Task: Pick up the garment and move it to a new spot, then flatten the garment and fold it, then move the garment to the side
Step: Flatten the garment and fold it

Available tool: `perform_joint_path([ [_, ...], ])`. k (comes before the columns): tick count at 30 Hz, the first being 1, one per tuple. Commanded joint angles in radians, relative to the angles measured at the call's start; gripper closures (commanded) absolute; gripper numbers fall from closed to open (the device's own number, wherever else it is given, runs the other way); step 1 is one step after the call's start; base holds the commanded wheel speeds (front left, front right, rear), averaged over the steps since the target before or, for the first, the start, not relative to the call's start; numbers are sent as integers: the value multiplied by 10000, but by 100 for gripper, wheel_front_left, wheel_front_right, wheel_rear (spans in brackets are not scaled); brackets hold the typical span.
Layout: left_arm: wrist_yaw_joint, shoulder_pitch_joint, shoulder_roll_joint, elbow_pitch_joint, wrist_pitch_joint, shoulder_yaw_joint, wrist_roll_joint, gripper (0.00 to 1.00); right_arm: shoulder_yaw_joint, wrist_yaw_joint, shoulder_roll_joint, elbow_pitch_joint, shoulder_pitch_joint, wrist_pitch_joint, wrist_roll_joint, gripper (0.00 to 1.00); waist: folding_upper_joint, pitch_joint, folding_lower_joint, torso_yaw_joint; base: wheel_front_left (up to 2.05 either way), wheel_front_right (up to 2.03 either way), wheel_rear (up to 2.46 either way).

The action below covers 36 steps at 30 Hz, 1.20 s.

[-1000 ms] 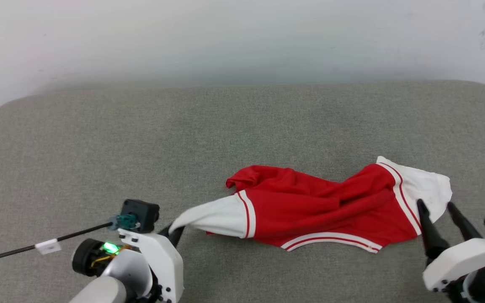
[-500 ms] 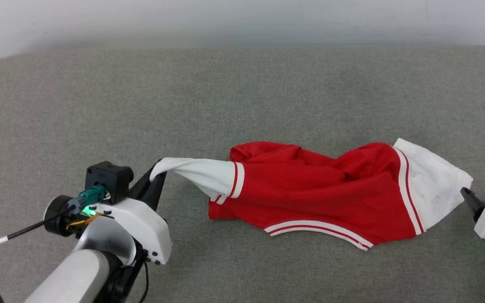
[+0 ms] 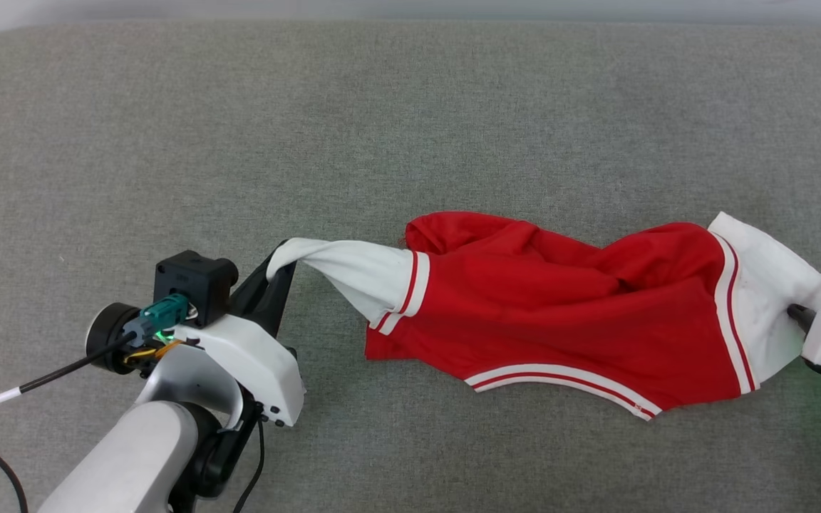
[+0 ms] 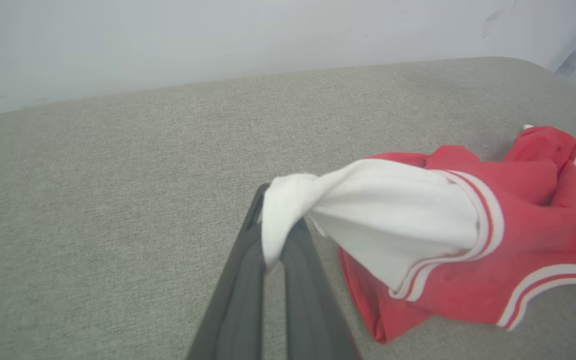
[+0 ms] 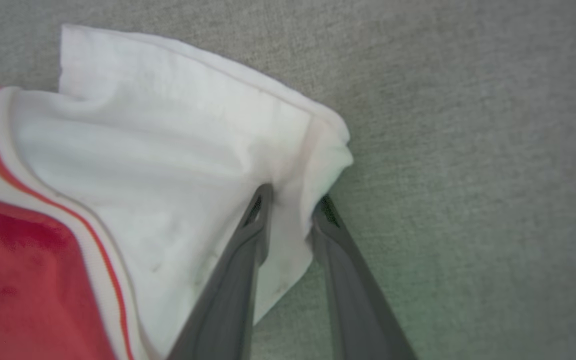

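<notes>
The garment (image 3: 560,313) is a red jersey with white sleeves and striped trim, lying crumpled and stretched sideways on the grey padded surface (image 3: 382,128). My left gripper (image 3: 284,251) is shut on the tip of its left white sleeve (image 4: 368,200), which hangs lifted off the surface. In the left wrist view the left gripper (image 4: 278,235) pinches that white cloth between both fingers. My right gripper (image 5: 294,197) stands astride the corner of the other white sleeve (image 5: 143,150), jaws partly closed with a gap still showing and cloth bunched between them. In the head view the right gripper (image 3: 795,312) is mostly hidden by its white housing.
The grey surface runs wide to the back and left of the garment, ending at a pale wall (image 4: 218,40). A black cable (image 3: 33,385) trails from my left wrist toward the lower left.
The head camera has tilted down. My left gripper still holds the left sleeve off the surface. My right gripper has moved onto the right sleeve's corner and its fingers have narrowed.
</notes>
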Motion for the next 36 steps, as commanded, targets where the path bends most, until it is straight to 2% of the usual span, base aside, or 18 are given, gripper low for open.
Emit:
perform_joint_path([
  [1, -11, -84, -21, 37, -60, -1, -29, 100, 235, 0, 441, 569, 473, 168, 45, 100, 0, -25, -1, -10, 0, 0, 0],
  [8, -42, 134, 36, 267, -162, 170, -273, 100, 512, 0, 29, -3, 353, -404, 426, 100, 0, -522, -1, -203, 0, 0, 0],
  [14, -4, -15, 100, 422, -230, 497, -572, 100, 1106, -2, -357, -1187, 542, -1211, 552, 100, 0, -1552, -1, -466, 0, 0, 0],
  [17, -121, -381, 74, 620, -130, 676, -793, 100, 1341, -2, -460, -1659, 483, -1300, 559, 100, 0, -1941, -1, -531, 0, 0, 0],
  [18, -349, -880, 57, 1131, 43, 823, -1054, 100, 1599, -3, -539, -2037, 174, -1268, 425, 100, 0, -2258, -1, -633, 0, 0, 0],
  [22, -762, -1936, -15, 2080, 286, 942, -1272, 100, 1860, -3, -709, -2142, -503, -1414, 156, 100, 0, -2487, -1, -761, 0, 0, 0],
  [29, -1413, -4265, -493, 4190, 215, 1045, -1292, 100, 2098, -3, -900, -1549, -2333, -2051, -300, 100, 0, -2155, -1, -835, 0, 0, 0],
  [36, -1735, -6917, -940, 6116, -645, 1387, -1062, 100, 2439, -3, -997, -804, -4704, -3187, -558, 100, 0, -845, -1, -982, 0, 0, 0],
])
